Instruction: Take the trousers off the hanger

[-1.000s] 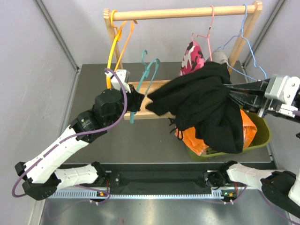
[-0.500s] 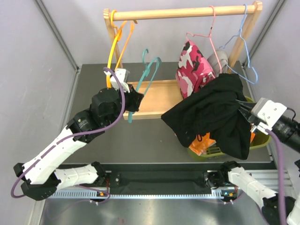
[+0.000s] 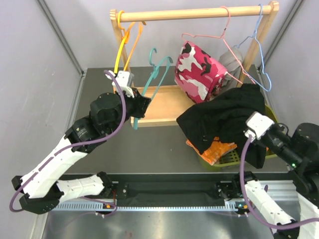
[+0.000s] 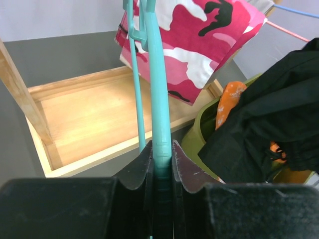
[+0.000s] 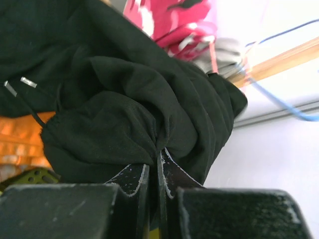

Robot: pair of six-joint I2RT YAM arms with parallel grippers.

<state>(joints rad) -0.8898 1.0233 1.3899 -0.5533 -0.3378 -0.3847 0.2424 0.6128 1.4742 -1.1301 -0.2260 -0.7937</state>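
The black trousers point(image 3: 224, 119) hang off my right gripper point(image 3: 249, 130), which is shut on a fold of them point(image 5: 124, 114), over the green basket point(image 3: 279, 149). The orange trousers point(image 3: 214, 149) lie in that basket. The pink camouflage trousers point(image 3: 197, 72) hang on the pink hanger point(image 3: 209, 35). The grey trousers point(image 3: 230, 62) hang behind them by the blue hanger point(image 3: 261, 50). My left gripper point(image 3: 142, 107) is shut on the teal hanger point(image 4: 157, 99), which is bare and held in the air below the wooden rail point(image 3: 199, 13).
A yellow hanger point(image 3: 119, 55) and an orange hanger point(image 3: 133, 42) hang bare at the rail's left end. The rack's wooden base tray point(image 3: 164, 107) sits on the grey table. White walls stand close on both sides.
My right gripper has pulled the black trousers off the teal hanger, rightward and toward the near edge, over the basket. The pink camouflage trousers have swung out to the left. My left gripper stays on the teal hanger.
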